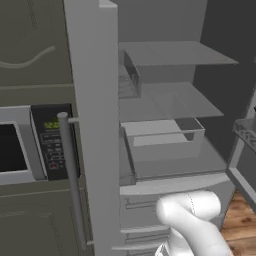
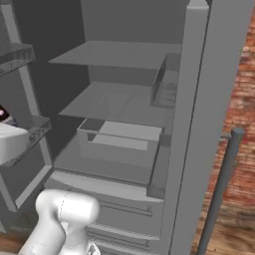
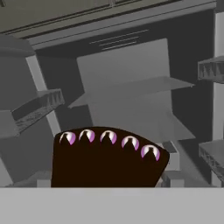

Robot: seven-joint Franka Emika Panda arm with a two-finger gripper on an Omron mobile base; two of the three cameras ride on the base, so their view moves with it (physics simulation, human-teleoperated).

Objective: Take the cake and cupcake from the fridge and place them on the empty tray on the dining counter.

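Beside a fridge (image 1: 92, 100) door shelf (image 3: 37, 107), the cake (image 3: 107, 162) looks light, soft and smearable, so the wide-apart claw should pinch its firmer sides low.

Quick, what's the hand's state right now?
Hand: its fingertips are hidden by the cake close in front, so open or gripping cannot be told.

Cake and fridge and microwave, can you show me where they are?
cake (image 3: 105, 164), hand view, on its dark chocolate top.
fridge (image 1: 165, 107), left base view, on a middle shelf inside.
microwave (image 1: 52, 142), left base view, on its button panel.
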